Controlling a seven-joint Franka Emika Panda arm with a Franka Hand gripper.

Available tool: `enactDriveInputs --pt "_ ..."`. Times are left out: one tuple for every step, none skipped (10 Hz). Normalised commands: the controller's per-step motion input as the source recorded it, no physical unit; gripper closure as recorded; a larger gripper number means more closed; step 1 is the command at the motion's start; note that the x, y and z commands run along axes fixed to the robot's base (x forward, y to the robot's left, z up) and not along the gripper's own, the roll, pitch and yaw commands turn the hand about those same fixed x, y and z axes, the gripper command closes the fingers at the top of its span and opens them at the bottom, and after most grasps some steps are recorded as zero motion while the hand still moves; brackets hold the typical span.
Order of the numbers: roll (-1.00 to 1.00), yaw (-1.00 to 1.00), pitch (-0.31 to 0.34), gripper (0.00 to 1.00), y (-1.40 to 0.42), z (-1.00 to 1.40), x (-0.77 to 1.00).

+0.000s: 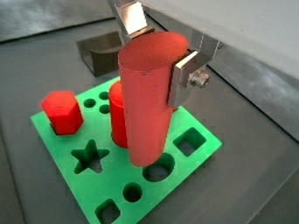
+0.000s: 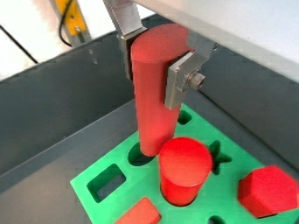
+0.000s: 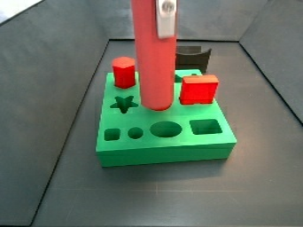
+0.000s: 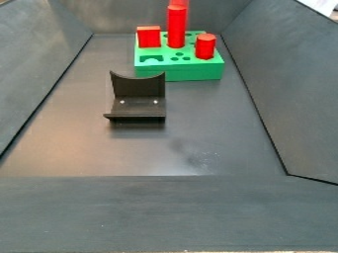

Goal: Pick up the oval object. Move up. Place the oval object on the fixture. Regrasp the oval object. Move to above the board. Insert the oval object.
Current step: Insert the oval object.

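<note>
One oval object (image 1: pixel 149 96), which we record pinched upright in the gripper (image 1: pixel 158 44) over the board (image 1: pixel 193 149), ready for insertion.

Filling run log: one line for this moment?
gripper: shut on long red oval peg | peg: upright, over green board | black fixture: empty

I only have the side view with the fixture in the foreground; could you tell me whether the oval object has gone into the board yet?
Observer: Not yet. In a side view the oval object ends above the board, and the oval hole shows empty.
Operator: Thanks. Is the gripper holding it?
Observer: Yes. In both wrist views the gripper is shut on its upper end, above the board.
Operator: Is anything crowding the hole?
Observer: A round red cylinder stands close beside the oval object's lower end; I cannot tell whether they touch.
</note>
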Motion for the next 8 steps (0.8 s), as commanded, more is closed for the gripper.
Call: enactDriveInputs --pt "0.0 -0.31 -0.081 1.0 -0.01 -0.19 0.0" --pt "0.0 -0.27 -0.084 1.0 0.0 -0.18 0.03" --pt "0.01 -0.23 -0.139 1.0 -0.13 -0.32 0.01" --pt "0.0 -0.1 -0.084 1.0 -0.15 -0.22 0.19" --pt "0.0 0.0 -0.026 1.0 -0.14 -0.1 0.29" --pt "0.0 0.0 -0.013 1.0 -0.05 -0.05 0.27" --pt "0.0 0.0 0.0 1.0 0.0 -0.07 0.27" --pt "0.0 0.0 -0.007 1.0 0.0 -0.13 0.21"
